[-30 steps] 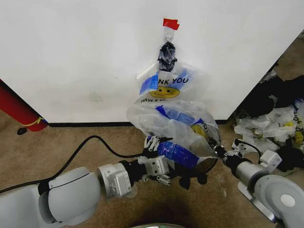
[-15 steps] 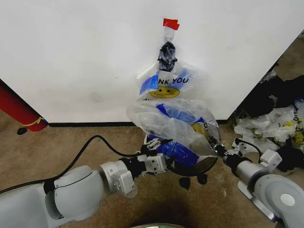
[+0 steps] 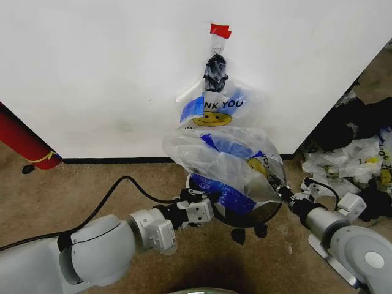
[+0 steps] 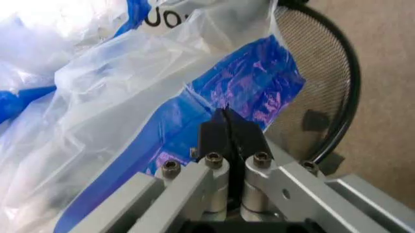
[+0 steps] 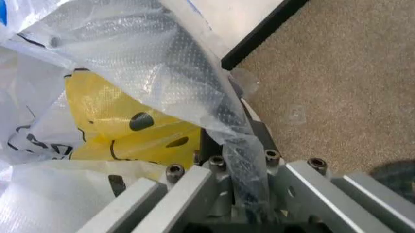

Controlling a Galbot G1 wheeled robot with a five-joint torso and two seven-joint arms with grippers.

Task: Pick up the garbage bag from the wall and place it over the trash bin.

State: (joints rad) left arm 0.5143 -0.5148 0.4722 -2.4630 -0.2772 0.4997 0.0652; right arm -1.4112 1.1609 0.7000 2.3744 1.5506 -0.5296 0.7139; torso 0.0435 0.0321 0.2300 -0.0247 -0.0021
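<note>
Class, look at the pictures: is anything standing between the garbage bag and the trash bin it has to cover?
Nothing visible stands between them. The garbage bag already hangs right over the trash bin, held by the right gripper alone. Another smiley bag hangs on the wall behind, out of the way.

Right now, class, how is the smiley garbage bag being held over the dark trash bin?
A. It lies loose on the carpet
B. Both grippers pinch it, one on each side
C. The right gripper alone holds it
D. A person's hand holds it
C: the left gripper is shut empty in front of a blue patch of the garbage bag, and the right gripper clamps the bag's edge, holding it above the trash bin.
</note>
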